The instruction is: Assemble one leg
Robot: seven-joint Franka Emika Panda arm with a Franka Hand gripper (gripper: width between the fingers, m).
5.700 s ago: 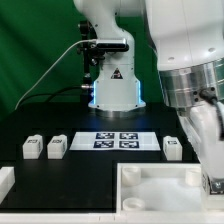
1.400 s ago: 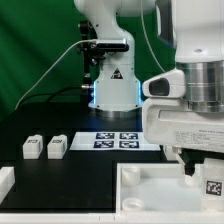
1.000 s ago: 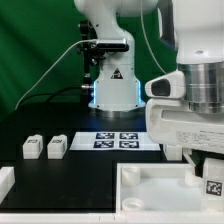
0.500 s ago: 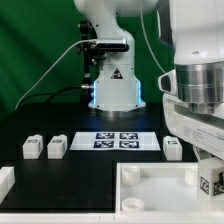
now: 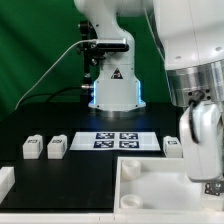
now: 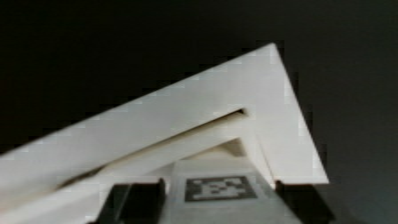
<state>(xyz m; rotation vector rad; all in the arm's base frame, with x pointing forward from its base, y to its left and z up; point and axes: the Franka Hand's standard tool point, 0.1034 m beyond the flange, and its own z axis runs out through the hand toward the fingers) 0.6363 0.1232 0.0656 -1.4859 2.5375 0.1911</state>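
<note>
In the wrist view my gripper point(image 6: 217, 196) is shut on a leg point(image 6: 217, 186), a small white block whose black-and-white tag faces the camera between the two dark fingers point(image 6: 128, 202). It sits over a corner of the large white panel point(image 6: 214, 115). In the exterior view the gripper point(image 5: 208, 186) is low at the right edge, above the panel's point(image 5: 150, 190) right side, and the held leg is mostly hidden by the hand. Three more legs stand on the black table: two at the left point(image 5: 32, 147) point(image 5: 57, 147) and one at the right point(image 5: 172, 148).
The marker board point(image 5: 118, 140) lies on the table between the loose legs. The arm's base point(image 5: 112, 85) stands behind it before a green backdrop. Another white part point(image 5: 5, 181) shows at the exterior view's left edge.
The hand has turned and shifted over the panel's right side with the leg still held. The loose leg at the right, partly hidden a second ago, is uncovered.
</note>
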